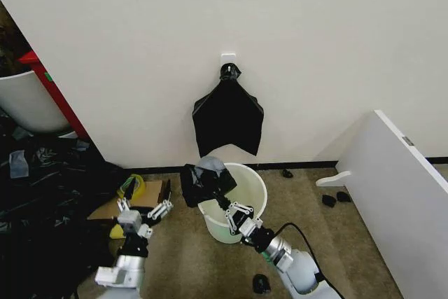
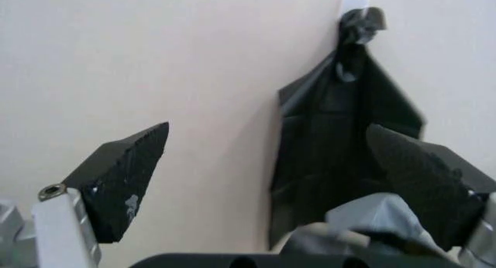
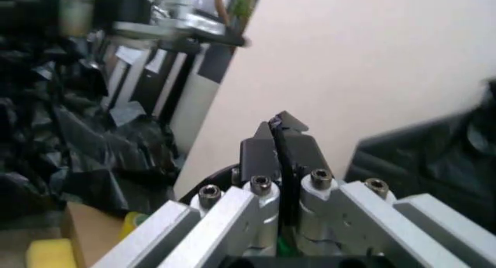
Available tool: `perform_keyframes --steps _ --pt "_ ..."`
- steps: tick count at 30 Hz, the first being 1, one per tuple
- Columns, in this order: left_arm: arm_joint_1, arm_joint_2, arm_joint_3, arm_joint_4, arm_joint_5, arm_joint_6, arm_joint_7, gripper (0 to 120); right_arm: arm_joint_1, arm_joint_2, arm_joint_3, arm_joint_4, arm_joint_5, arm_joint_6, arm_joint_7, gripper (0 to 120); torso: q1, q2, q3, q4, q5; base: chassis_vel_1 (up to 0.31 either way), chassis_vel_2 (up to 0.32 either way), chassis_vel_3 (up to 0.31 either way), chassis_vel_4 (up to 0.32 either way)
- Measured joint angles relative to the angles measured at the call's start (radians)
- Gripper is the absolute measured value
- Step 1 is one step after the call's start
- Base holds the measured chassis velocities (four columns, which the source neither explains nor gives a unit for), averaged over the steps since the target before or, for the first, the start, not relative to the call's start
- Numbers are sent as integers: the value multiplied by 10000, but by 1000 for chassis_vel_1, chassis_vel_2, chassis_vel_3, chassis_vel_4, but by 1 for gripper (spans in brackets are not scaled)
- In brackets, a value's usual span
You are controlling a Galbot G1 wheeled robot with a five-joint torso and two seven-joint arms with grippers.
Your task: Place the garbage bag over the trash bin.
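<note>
Round cream-white trash bin (image 1: pixel 241 204), rolled rim. Wrinkly glossy black garbage bag (image 1: pixel 207 181) held in the air above rim, pinched by right gripper (image 1: pixel 231 209). Left gripper (image 1: pixel 143 213) beside bin, released.

no readable text, labels, or signs

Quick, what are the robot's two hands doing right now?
Left gripper: open, holding nothing, beside the trash bin.
Right gripper: shut on the garbage bag above the bin's rim.
</note>
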Motion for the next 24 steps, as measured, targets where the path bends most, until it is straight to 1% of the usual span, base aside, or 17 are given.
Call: perform_keyframes --steps 1,2,4,5,6,7,8,10,11,12,15,17,19,20,21,23,24 --pt "-149 583 -70 -141 -629 473 347 100 -71 -19 -5 92 -83 16 -80 0 0 0 0 0 0 0 0 0 0" --pt "-149 583 -70 -141 -629 473 347 100 -71 -19 -5 92 -83 16 -80 0 0 0 0 0 0 0 0 0 0" --pt "-460 1895 -238 -176 -1670 1197 1666 100 -189 -24 5 227 -193 41 -293 0 0 0 1 -1 0 0 0 0 0" --pt "-588 2281 -290 -117 -1957 1415 2396 100 -221 -20 6 258 -203 42 -359 0 0 0 1 -1 1 0 0 0 0" --pt "-588 2281 -290 -117 -1957 1415 2396 100 -221 -20 6 258 -203 42 -359 0 0 0 1 -1 1 0 0 0 0" --pt "-849 2850 -414 91 -2369 1928 3857 100 -261 -10 4 301 -203 42 -461 0 0 0 1 -1 0 0 0 0 0" --pt "-1034 3147 -514 276 -2502 2310 4899 100 -273 -4 4 327 -198 42 -523 0 0 0 1 -3 -3 0 0 0 0" --pt "-1361 3555 -616 610 -2448 2798 6182 100 -271 13 5 380 -181 42 -630 0 0 0 1 -1 1 0 0 0 0" --pt "-1487 3708 -619 748 -2342 2975 6441 100 -266 20 8 402 -169 42 -675 0 0 0 1 0 0 0 0 0 0" --pt "-1487 3708 -619 748 -2342 2975 6441 100 -266 20 8 402 -169 42 -675 0 0 0 1 0 0 0 0 0 0" --pt "-1872 4183 -633 1434 -2117 3514 6589 100 -238 7 95 485 -44 41 -825 0 0 0 1 0 1 0 0 0 0" --pt "-1932 4234 -656 1644 -2105 3578 6629 100 -226 -22 128 499 8 41 -849 0 1 0 2 -1 -1 0 0 0 0" --pt "-2016 4275 -726 2292 -2085 3653 6854 100 -180 -89 184 516 104 38 -870 0 1 0 1 0 -1 0 0 0 0" --pt "-2016 4275 -726 2292 -2085 3653 6854 100 -180 -89 184 516 104 38 -870 0 1 0 1 0 -1 0 0 0 0" --pt "-2021 4269 -748 2553 -2045 3654 6960 100 -152 -111 205 518 138 37 -870 0 1 0 1 0 0 0 0 0 0" --pt "-2010 4153 -792 3368 -1857 3564 7281 100 -60 -141 231 519 198 33 -871 0 1 0 1 1 -2 0 0 0 0" --pt "-2010 4153 -792 3368 -1857 3564 7281 100 -60 -141 231 519 198 33 -871 0 1 0 1 1 -2 0 0 0 0"
